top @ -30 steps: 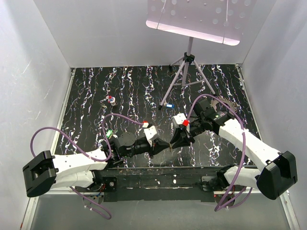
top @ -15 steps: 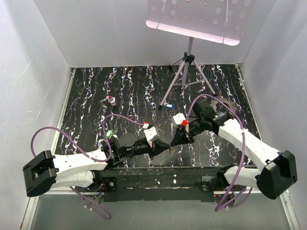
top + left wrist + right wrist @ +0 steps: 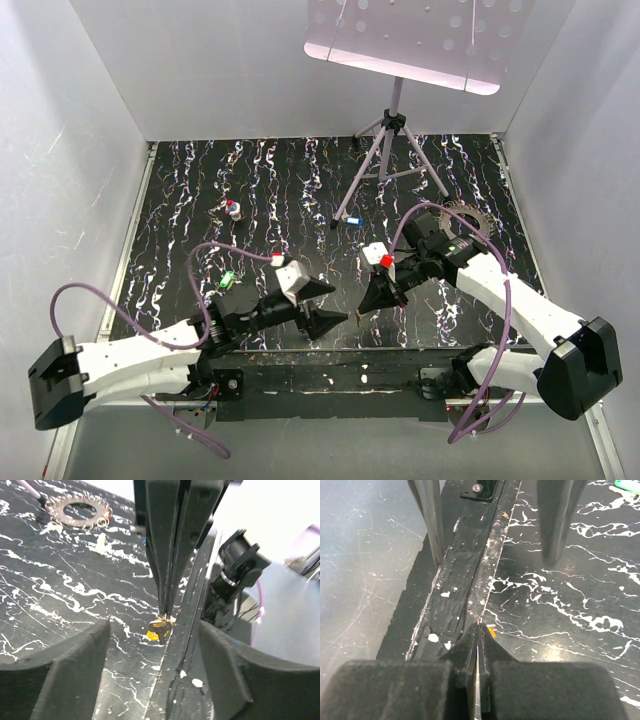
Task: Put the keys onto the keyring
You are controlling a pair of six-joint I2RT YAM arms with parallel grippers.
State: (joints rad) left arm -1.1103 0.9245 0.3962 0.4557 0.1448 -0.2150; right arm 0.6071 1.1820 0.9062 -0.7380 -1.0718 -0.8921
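– Grip first: who has the yellow key (image 3: 160,629)?

– Right gripper (image 3: 362,312). Its fingers are pressed together and the key is pinched at their very tips, hanging just below them, high over the near edge of the table (image 3: 200,200). Which end of the key is nipped, I cannot tell.

– And the left gripper (image 3: 333,305)?

– Jaws apart, nothing between them. It faces the right one's tips from just beside. In its wrist view the key sits midway between its own fingers, touching neither.

– Why hold the key so far out?

– My guess is that a tip pinch leaves most of the key free, so it can be threaded or handed across. The open left jaws look placed to help with that.

– Where is the keyring (image 3: 474,216)?

– Flat on the table at the far right, partly behind the right arm and well apart from the held key. The key would need carrying back there.

– Other keys?

– A green key (image 3: 228,279) lies near the left arm. A red key (image 3: 233,209) and a blue key (image 3: 352,220) lie farther back, the blue one near a foot of the tripod stand (image 3: 390,150). All three lie loose on the table.
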